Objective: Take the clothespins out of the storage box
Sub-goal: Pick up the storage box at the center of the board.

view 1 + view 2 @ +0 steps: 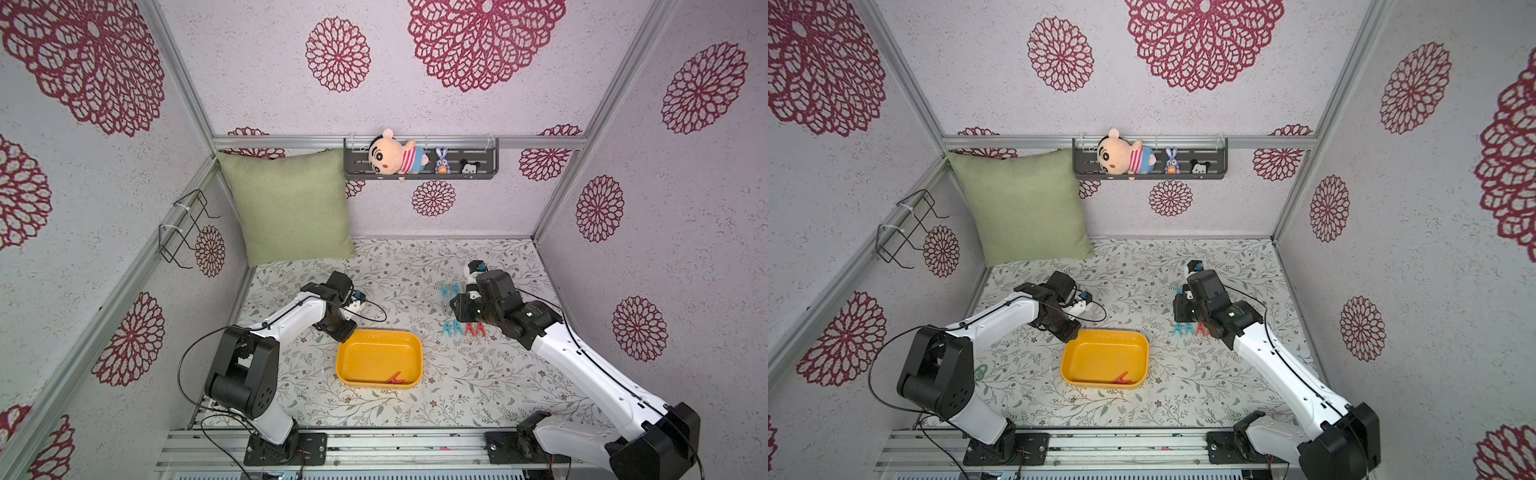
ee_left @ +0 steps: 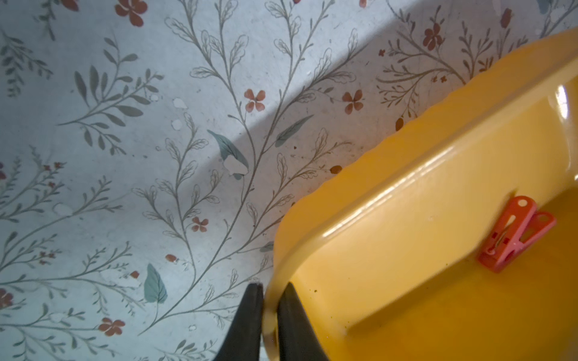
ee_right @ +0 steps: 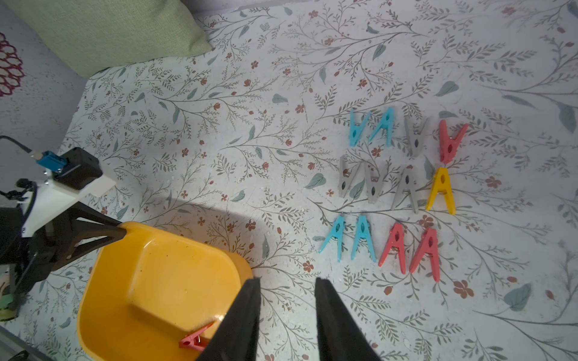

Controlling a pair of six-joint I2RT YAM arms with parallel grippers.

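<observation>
Clearly, left claw (image 2: 271,290) clamps rim of glossy yellow storage box (image 2: 406,297); right claw (image 3: 287,283) stands apart.

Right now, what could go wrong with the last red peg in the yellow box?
1. The left hand pinches just one corner of the storage box rim; the box might twist or slip loose.
2. The red clothespin lies tucked against a wall of the box, so it may be hard to grab.
3. The right hand hangs open near the laid-out clothespins; a careless move could scatter them.
</observation>
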